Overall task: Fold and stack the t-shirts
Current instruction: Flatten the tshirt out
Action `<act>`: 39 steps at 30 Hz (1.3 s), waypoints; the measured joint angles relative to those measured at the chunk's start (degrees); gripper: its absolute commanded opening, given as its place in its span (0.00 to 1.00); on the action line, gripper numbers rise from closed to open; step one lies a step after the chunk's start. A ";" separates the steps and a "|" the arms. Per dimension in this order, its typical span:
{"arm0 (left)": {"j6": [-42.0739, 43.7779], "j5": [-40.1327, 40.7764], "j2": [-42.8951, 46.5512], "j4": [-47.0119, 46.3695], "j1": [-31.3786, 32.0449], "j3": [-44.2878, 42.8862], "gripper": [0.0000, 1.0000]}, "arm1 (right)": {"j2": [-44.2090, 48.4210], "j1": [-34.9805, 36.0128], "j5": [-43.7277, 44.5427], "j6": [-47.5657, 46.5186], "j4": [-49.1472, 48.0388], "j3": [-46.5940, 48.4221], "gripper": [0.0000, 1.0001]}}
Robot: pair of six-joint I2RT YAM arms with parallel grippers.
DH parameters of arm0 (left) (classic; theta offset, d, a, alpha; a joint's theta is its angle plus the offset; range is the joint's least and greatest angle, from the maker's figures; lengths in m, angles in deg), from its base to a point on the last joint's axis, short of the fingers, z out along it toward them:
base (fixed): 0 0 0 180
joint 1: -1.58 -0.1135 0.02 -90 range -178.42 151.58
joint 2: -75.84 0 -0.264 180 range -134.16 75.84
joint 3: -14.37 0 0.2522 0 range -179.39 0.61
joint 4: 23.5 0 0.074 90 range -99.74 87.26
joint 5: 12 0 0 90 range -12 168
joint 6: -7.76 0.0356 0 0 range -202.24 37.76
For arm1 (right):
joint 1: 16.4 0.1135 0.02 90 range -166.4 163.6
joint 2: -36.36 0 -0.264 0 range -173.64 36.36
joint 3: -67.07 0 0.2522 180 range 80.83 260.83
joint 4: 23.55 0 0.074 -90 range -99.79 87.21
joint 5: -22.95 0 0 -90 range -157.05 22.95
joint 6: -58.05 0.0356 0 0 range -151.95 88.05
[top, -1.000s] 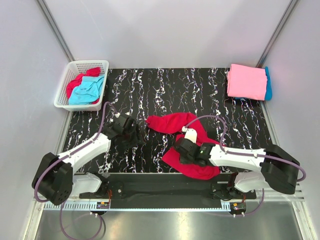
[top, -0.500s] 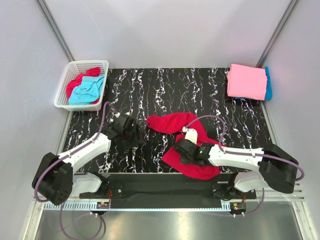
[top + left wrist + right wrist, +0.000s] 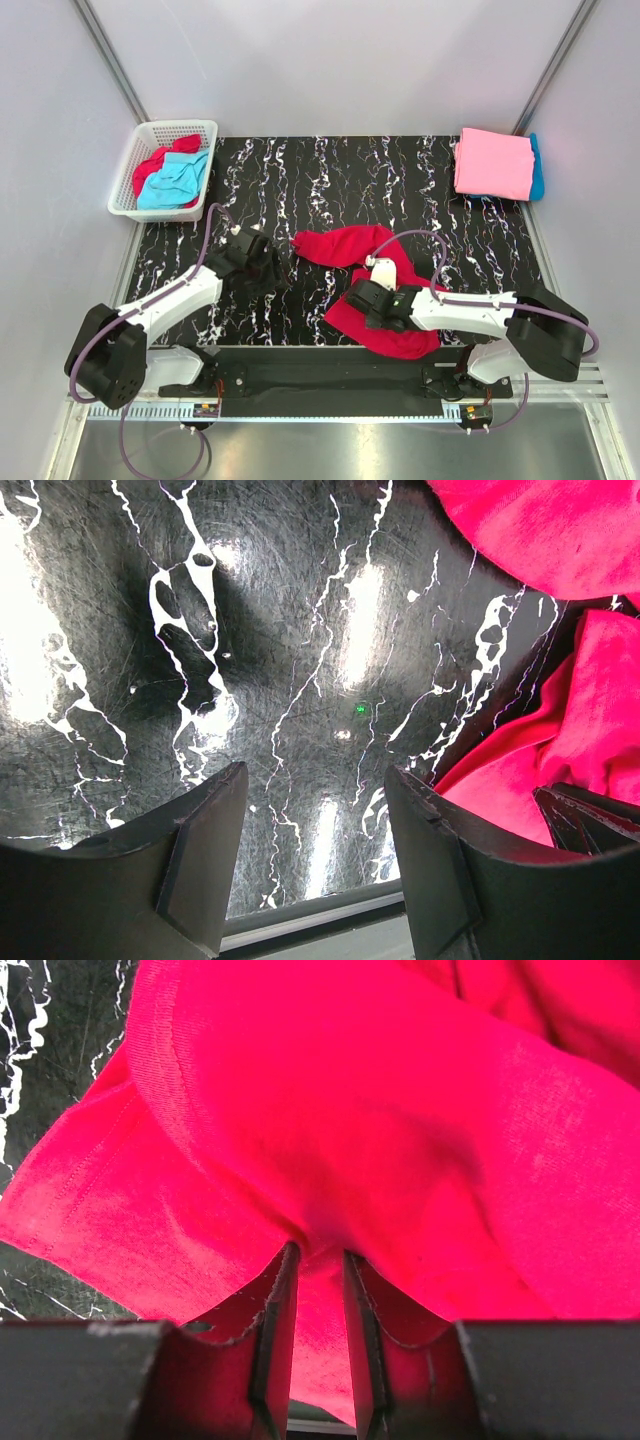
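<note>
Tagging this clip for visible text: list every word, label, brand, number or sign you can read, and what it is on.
None can be read. The crimson t-shirt, the folded pink t-shirt, the white basket, the marbled table, the left arm and the right arm show no legible print.

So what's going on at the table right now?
The right gripper has its jaws pinched on a fold of the crumpled crimson t-shirt, which lies on the table near the arms. The left gripper hovers beside it over bare tabletop, jaws open and holding nothing. A folded pink t-shirt sits on a turquoise t-shirt in the far right corner. The white basket at far left holds a red shirt and a turquoise shirt, not yet folded.
</note>
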 measured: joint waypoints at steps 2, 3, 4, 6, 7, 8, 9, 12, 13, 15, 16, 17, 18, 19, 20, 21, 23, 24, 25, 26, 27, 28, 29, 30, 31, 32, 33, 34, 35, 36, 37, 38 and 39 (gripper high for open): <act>0.00 0.00 -0.17 -0.11 0.00 0.00 0.62 | -0.04 0.00 0.20 -0.68 -0.35 0.00 0.31; 0.00 0.00 -0.22 -0.09 0.00 0.00 0.62 | -0.09 0.00 0.33 -1.05 -0.52 0.00 0.31; 0.00 0.00 -0.24 -0.11 0.00 0.00 0.61 | -0.17 0.00 0.42 -1.31 -0.72 0.00 0.31; 0.02 0.00 -0.24 -0.11 0.00 0.00 0.62 | -0.42 0.00 0.55 -1.81 -1.22 0.00 0.31; 0.02 0.00 -0.24 -0.11 0.00 0.00 0.62 | -0.52 0.00 0.76 -2.03 -1.55 0.00 0.30; 0.00 0.00 -0.24 -0.13 0.00 0.00 0.62 | -0.66 0.00 0.94 -2.23 -1.95 0.00 0.30; 0.00 0.00 -0.26 -0.13 0.00 0.00 0.62 | -0.76 0.00 1.09 -2.43 -2.23 0.02 0.30; 0.02 0.00 -0.26 -0.13 0.00 0.00 0.62 | -0.79 0.00 1.29 -2.95 -2.75 0.02 0.30; 0.02 0.00 -0.26 -0.11 0.00 0.00 0.62 | -0.79 0.00 1.29 -3.13 -2.97 0.02 0.30; 0.02 0.00 -0.39 -0.13 0.00 0.00 0.61 | -0.81 0.00 1.33 -3.43 -3.48 0.02 0.25; 0.02 0.02 -0.55 -0.13 0.00 0.00 0.62 | -0.92 0.00 1.36 -3.63 -3.61 0.04 0.23; 0.02 0.00 -0.68 -0.13 0.00 0.00 0.61 | -1.14 0.00 1.38 -3.74 -3.72 0.11 0.21; 0.02 0.00 -0.87 -0.13 0.00 0.00 0.62 | -1.38 0.00 1.42 -3.91 -3.80 0.20 0.19; 0.04 0.00 -1.01 -0.13 0.00 0.00 0.61 | -1.68 0.00 1.46 -4.07 -3.87 0.37 0.13; 0.04 0.00 -1.07 -0.13 0.00 0.00 0.62 | -1.88 0.00 1.51 -4.22 -4.00 0.55 0.11; 0.04 0.02 -1.14 -0.13 0.00 0.00 0.62 | -2.08 0.00 1.53 -4.26 -4.11 0.74 0.07; 0.09 0.00 -1.27 -0.15 0.00 0.00 0.62 | -2.34 0.00 1.66 -4.52 -4.44 1.09 0.00; 0.13 0.02 -1.31 -0.15 0.00 0.00 0.62 | -2.49 0.00 1.77 -4.66 -4.63 1.18 0.00; 0.24 0.00 -1.31 -0.15 0.00 0.00 0.62 | -2.62 0.00 1.81 -4.68 -4.74 1.27 0.00; 0.28 0.00 -1.31 -0.15 0.00 0.00 0.61 | -2.67 0.00 1.84 -4.68 -4.76 1.31 0.00; 0.35 0.00 -1.31 -0.15 0.00 0.00 0.61 | -2.67 0.00 1.84 -4.68 -4.74 1.38 0.00; 0.39 0.00 -1.31 -0.15 0.00 0.00 0.61 | -2.67 0.00 1.88 -4.68 -4.70 1.44 0.00; 0.42 0.00 -1.33 -0.15 0.00 0.00 0.61 | -2.64 0.00 1.92 -4.68 -4.52 1.62 0.00; 0.42 0.00 -1.33 -0.15 0.00 0.00 0.62 | -2.60 0.00 2.12 -4.66 -4.04 1.95 0.00; 0.44 0.00 -1.33 -0.15 0.00 0.00 0.62 | -2.36 0.00 2.40 -4.68 -3.39 2.36 0.00; 0.44 0.00 -1.38 -0.15 0.00 0.00 0.62 | -1.97 0.00 2.64 -4.68 -2.71 2.75 0.00; 0.44 0.00 -1.42 -0.17 0.00 0.00 0.62 | -1.16 0.00 3.04 -4.79 -1.64 3.39 0.00; 0.44 0.00 -1.60 -0.17 0.00 0.00 0.62 | 0.04 0.00 3.48 -5.01 -0.20 4.26 0.00; 0.44 0.00 -1.79 -0.17 0.00 0.00 0.61 | 1.46 0.00 4.04 -5.27 0.85 5.16 0.00; 0.44 0.00 -2.03 -0.17 0.00 0.00 0.62 | 2.64 0.00 4.57 -5.55 1.79 6.05 0.00; 0.44 0.00 -2.25 -0.17 0.00 0.00 0.62 | 4.15 0.00 5.20 -5.99 2.82 7.28 0.00; 0.44 0.00 -2.45 -0.24 0.00 0.00 0.61 | 5.40 0.00 5.90 -6.36 3.37 8.31 0.00; 0.44 -0.02 -2.64 -0.24 0.02 0.00 0.61 | 6.69 0.00 6.49 -6.71 4.07 9.49 0.00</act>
